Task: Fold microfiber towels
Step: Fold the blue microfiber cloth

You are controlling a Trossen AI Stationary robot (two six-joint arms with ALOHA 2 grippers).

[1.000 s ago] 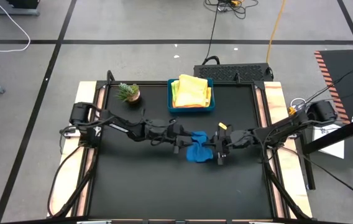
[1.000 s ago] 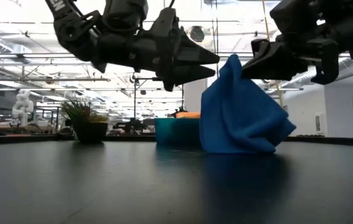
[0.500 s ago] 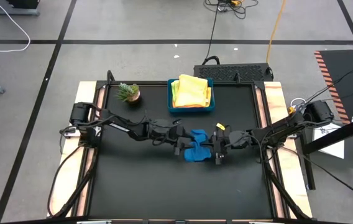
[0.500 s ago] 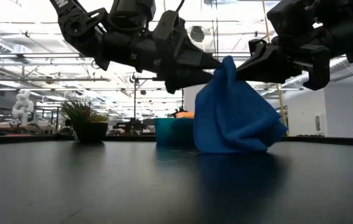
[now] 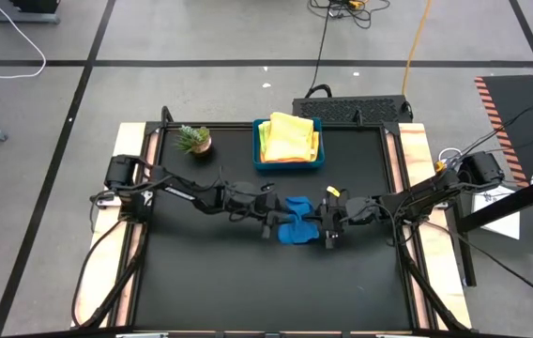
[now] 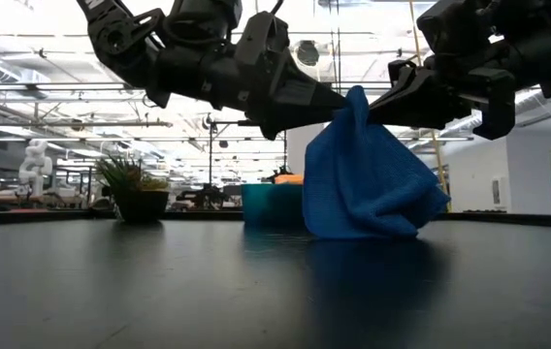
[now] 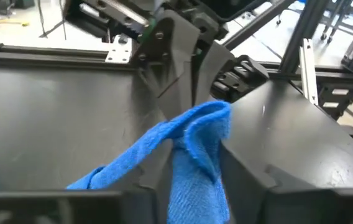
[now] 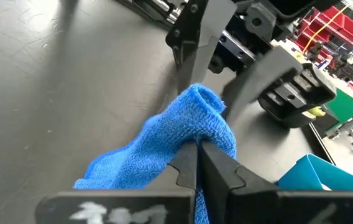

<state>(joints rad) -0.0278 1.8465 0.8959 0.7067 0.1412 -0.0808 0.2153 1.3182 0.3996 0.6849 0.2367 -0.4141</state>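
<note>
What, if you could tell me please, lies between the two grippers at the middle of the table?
The blue towel lies there, bunched up into a peak. The left gripper and right gripper meet at its top, as the low view shows.

Grey floor (image 5: 51, 141) with black lines; bright ceiling lights (image 6: 23, 58) beyond.

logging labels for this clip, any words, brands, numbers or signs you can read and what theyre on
None can be read.
Right wrist view: pale marks on the right gripper housing, too blurred to read.
High view: paper sheet beside the table, print too small to read.
Blue towel, blue tray and plant: no text.
</note>
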